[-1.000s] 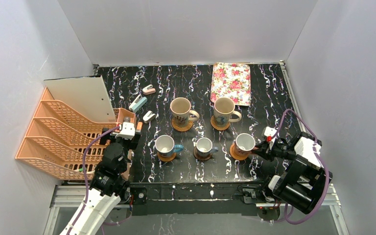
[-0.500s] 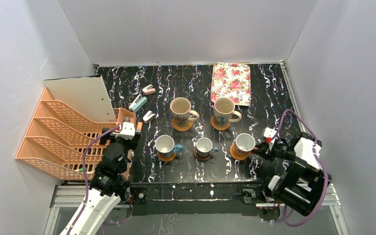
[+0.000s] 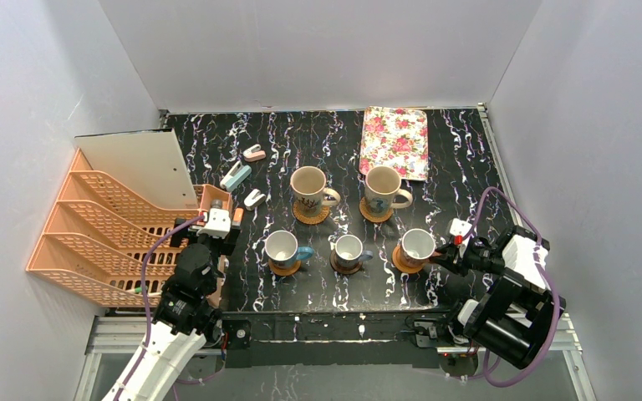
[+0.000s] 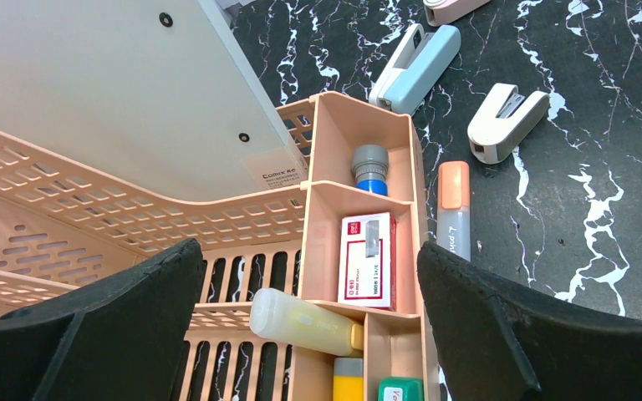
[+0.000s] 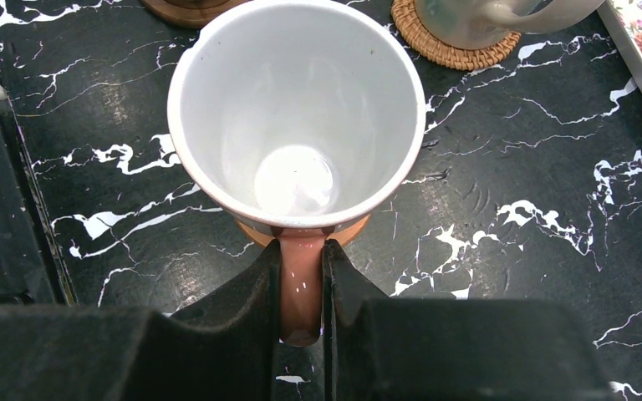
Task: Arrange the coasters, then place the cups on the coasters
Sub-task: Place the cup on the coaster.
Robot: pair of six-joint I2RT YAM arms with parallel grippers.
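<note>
Five cups stand on five coasters. Two large beige cups [image 3: 308, 189] [image 3: 382, 188] sit on woven coasters [image 3: 311, 215] at the back. In front, a blue-handled cup [image 3: 282, 247] sits on an orange coaster [image 3: 285, 268]. Another small cup [image 3: 349, 248] sits on a dark coaster [image 3: 344, 267]. A white-lined cup [image 3: 418, 244] [image 5: 297, 109] rests on an orange-brown coaster [image 5: 351, 230]. My right gripper [image 3: 443, 248] [image 5: 301, 276] is shut on its reddish handle [image 5: 301, 284]. My left gripper [image 3: 215, 224] [image 4: 309, 276] hangs open over the orange organiser, holding nothing.
A pink floral tray [image 3: 395, 140] lies at the back right. An orange file rack [image 3: 109, 234] with a compartment box [image 4: 368, 209] of small supplies fills the left side. Staplers [image 3: 236, 175] [image 3: 254, 153] [image 3: 255, 198] lie near it, and a marker [image 4: 453, 209] lies beside the box.
</note>
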